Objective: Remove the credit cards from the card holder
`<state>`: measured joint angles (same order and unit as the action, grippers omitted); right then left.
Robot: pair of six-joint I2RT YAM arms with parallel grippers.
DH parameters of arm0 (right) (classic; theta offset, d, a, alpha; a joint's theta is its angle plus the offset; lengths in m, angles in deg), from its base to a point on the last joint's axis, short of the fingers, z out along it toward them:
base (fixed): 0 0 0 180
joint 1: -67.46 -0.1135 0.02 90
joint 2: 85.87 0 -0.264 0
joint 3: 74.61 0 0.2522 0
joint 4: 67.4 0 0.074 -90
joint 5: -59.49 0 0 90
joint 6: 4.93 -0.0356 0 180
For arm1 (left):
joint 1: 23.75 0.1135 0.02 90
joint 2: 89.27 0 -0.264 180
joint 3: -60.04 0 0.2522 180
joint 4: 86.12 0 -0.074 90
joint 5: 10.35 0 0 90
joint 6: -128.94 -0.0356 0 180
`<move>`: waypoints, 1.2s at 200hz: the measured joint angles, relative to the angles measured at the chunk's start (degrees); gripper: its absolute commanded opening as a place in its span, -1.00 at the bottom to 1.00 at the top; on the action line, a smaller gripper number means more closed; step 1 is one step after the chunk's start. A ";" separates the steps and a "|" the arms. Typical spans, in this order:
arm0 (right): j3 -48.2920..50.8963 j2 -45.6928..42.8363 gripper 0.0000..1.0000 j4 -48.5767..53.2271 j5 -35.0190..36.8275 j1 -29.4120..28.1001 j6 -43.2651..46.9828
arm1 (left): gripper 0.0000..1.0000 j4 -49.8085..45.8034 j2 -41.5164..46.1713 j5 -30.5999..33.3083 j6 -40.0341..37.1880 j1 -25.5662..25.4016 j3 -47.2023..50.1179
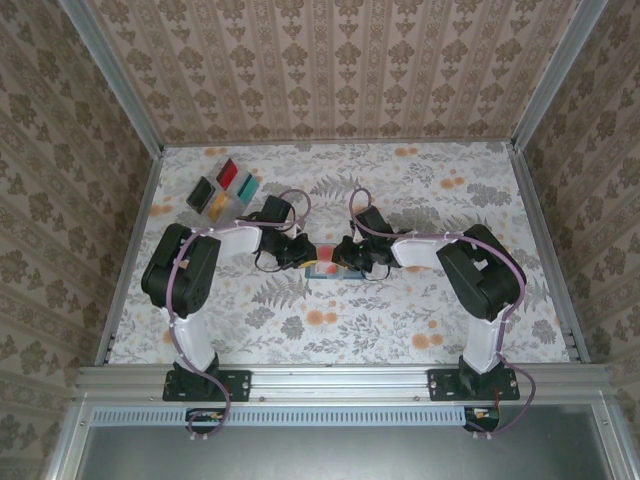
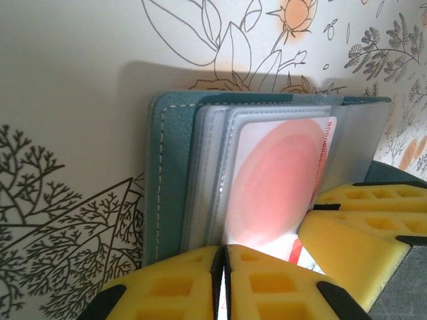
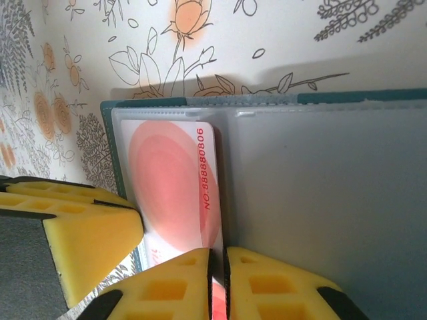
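Note:
The teal-blue card holder (image 2: pixel 170 180) lies open on the floral table, its clear grey sleeves fanned out (image 3: pixel 320 200). A red-and-white credit card (image 2: pixel 273 180) (image 3: pixel 170 180) printed with a number lies at the sleeves. My left gripper (image 2: pixel 223 267) is part open at the sleeve edge beside that card. My right gripper (image 3: pixel 218 273) is closing on the card's numbered long edge, and red shows between its pads. Both grippers meet over the holder (image 1: pixel 316 277) at mid-table. Black (image 1: pixel 200 192), red (image 1: pixel 227 172), teal (image 1: pixel 247 185) and yellow-orange (image 1: pixel 218 205) cards lie at the back left.
The right gripper's yellow fingers (image 2: pixel 353 227) crowd the card's right side in the left wrist view. The left gripper's finger (image 3: pixel 80 230) sits at the holder's left edge. Metal rails and patterned walls ring the table (image 1: pixel 400 330).

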<state>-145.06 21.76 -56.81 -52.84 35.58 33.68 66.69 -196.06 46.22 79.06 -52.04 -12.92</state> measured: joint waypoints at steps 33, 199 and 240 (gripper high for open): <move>1.95 -1.66 -0.96 -1.40 -0.26 0.52 -0.02 | -0.60 0.13 0.00 -0.52 -0.02 0.26 0.00; 6.51 -24.98 -1.00 11.26 4.13 4.37 -6.67 | 0.37 -2.64 15.74 4.96 -8.98 -0.09 -0.33; 6.25 -25.20 -1.00 11.19 3.43 6.08 -12.46 | 0.71 1.18 21.73 11.08 -19.17 -4.50 3.48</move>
<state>-138.81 -3.44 -45.62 -49.40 41.66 21.22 67.87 -174.33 57.30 59.89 -56.55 -9.45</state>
